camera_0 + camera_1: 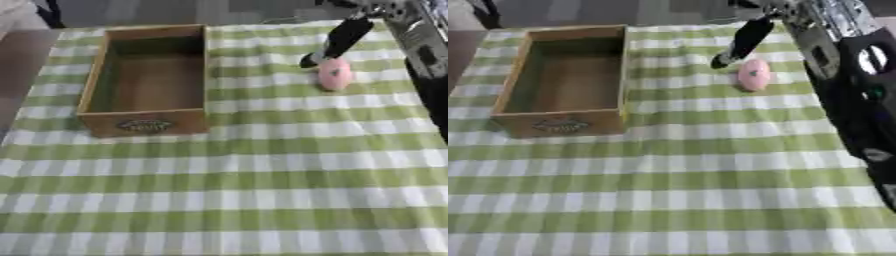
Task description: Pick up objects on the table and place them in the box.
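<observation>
Green-and-white checked cloth (227, 200) over the whole table, bare in the near part. Wooden box (147, 80) at far left, open top, oval label on its near wall. Pink rounded object (334, 75) on the cloth well right of the box, level with its middle. Right hand (343, 39) just beyond the pink object, one straight dark finger angled down beside it; touching or not, cannot tell.

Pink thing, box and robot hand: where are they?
Pink thing (334, 75), left eye view, its middle.
Box (144, 123), left eye view, its near wall.
Right hand (746, 40), right eye view, a dark finger reaching down beside the pink thing.
</observation>
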`<state>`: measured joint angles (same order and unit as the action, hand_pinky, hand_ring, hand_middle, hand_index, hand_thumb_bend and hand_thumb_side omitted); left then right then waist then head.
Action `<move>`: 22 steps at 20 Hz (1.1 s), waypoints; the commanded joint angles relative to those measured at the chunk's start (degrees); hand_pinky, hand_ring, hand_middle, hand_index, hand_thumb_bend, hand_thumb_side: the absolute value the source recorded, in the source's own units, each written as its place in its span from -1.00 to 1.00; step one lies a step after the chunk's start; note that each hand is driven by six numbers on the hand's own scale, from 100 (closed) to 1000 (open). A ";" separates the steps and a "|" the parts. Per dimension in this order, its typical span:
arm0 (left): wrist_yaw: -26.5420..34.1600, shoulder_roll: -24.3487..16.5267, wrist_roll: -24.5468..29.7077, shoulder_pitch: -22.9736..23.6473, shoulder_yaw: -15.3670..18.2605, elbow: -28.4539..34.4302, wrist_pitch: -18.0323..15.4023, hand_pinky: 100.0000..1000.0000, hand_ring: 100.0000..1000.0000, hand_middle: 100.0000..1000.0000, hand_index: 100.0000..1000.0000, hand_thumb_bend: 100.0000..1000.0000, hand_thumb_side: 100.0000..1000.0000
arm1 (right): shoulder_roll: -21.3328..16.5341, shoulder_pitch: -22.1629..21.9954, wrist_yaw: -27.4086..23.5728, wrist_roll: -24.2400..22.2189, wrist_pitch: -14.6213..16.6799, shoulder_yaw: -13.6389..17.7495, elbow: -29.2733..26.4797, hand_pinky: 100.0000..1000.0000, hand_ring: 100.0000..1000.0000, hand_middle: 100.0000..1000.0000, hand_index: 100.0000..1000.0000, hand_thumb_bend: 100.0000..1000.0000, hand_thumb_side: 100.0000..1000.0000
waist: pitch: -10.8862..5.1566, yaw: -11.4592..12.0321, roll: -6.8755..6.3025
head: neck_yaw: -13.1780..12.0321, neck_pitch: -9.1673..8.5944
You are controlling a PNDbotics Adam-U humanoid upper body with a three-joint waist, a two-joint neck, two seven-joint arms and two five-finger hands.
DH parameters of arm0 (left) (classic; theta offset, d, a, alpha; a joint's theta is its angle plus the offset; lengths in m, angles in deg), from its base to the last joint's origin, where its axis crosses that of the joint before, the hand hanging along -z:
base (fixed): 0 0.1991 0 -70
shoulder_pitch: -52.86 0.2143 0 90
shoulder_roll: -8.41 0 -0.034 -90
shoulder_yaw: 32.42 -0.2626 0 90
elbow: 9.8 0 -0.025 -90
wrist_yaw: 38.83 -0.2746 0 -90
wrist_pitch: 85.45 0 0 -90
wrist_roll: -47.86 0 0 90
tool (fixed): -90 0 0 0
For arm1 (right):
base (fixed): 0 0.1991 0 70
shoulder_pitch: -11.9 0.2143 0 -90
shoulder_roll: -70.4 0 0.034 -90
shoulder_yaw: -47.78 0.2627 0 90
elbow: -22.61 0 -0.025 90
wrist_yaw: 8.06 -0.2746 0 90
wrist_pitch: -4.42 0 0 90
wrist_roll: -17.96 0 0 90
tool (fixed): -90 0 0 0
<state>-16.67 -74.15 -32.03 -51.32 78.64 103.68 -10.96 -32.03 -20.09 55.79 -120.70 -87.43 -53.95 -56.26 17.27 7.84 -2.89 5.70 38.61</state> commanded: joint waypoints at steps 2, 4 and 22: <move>0.26 -0.97 0.10 -0.23 0.11 1.12 0.09 0.23 -0.05 0.14 0.82 -1.00 0.99 | -0.66 1.69 1.95 -2.39 -0.09 1.10 1.14 0.52 0.72 0.62 1.00 -0.01 -0.18 | -1.27 -0.02 0.01 | 0.09 -0.80; 0.30 -0.96 0.06 -0.24 0.13 1.12 0.08 0.23 -0.05 0.14 0.82 -1.00 0.98 | -0.65 1.76 2.61 -3.08 0.00 1.26 2.06 0.51 0.72 0.62 1.00 -0.05 -0.19 | -1.25 -0.02 0.02 | 0.07 -0.82; 0.33 -0.82 0.00 -0.36 0.19 1.12 0.32 0.23 -0.06 0.14 0.82 -1.00 0.98 | -0.92 1.24 1.64 -3.31 2.38 1.00 12.13 0.53 0.76 0.68 1.00 -0.44 -0.37 | -0.97 -0.29 0.15 | 0.36 -1.18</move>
<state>-16.65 -74.14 -32.00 -51.30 78.64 103.68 -10.73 -31.99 -19.71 57.65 -124.05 -85.21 -53.22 -44.27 17.29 7.50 -2.74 5.88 38.11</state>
